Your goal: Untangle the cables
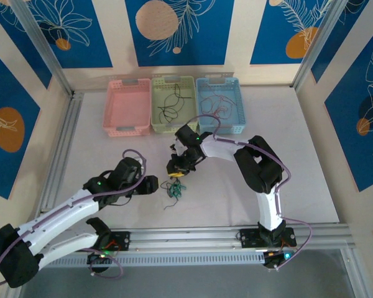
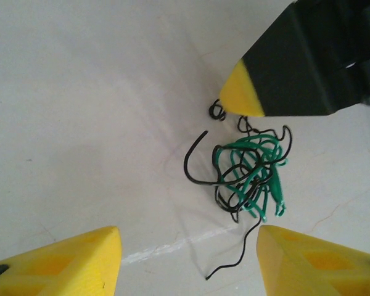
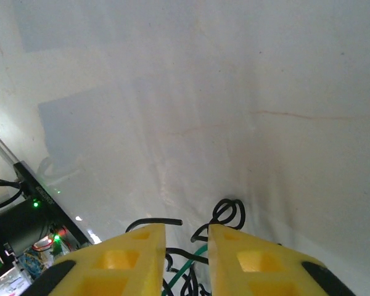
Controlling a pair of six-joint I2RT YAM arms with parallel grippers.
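Partly done: thin black wires [image 1: 174,102] are lying in the yellow-green plastic basket [image 1: 172,79] and reddish wires [image 1: 219,107] in the blue plastic basket [image 1: 217,79] at the worktop's far edge. A knot of green and black wires [image 2: 250,176] is waiting mid-worktop. The right gripper [image 3: 187,237] is hovering at it, jaws barely apart, grasp unclear; the left gripper [image 2: 188,259] is gaping, empty.

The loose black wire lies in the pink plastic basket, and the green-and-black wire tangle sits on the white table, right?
No: the top external view shows the loose black wire in the yellow-green plastic basket. The green-and-black wire tangle does sit on the white table.
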